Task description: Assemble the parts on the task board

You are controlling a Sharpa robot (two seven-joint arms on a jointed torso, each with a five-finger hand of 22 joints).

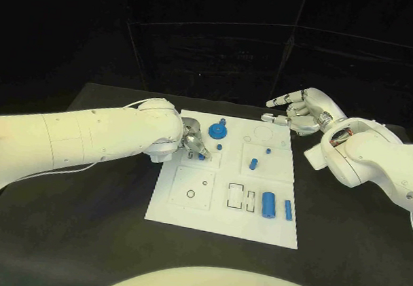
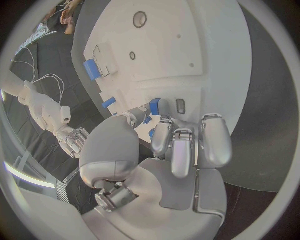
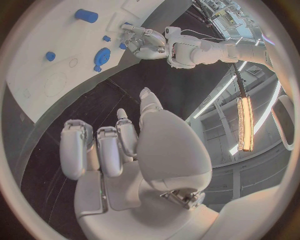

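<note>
In your head view, the task board (image 1: 221, 216) lies mid-table (image 1: 89, 241). Your left hand (image 1: 193, 142) sits at the board's ten o'clock corner, fingers down on a small blue part (image 1: 202, 156); whether it grips it you cannot tell. Two blue cylinders (image 1: 269, 203) lie at four o'clock, long axes running twelve to six. Your right hand (image 1: 298, 111) hovers past the one o'clock corner, fingers apart, empty.

In the left wrist view, fingertips (image 2: 164, 131) touch a blue part (image 2: 154, 106).

In the right wrist view, your fingers (image 3: 106, 147) curl loosely, holding nothing.
</note>
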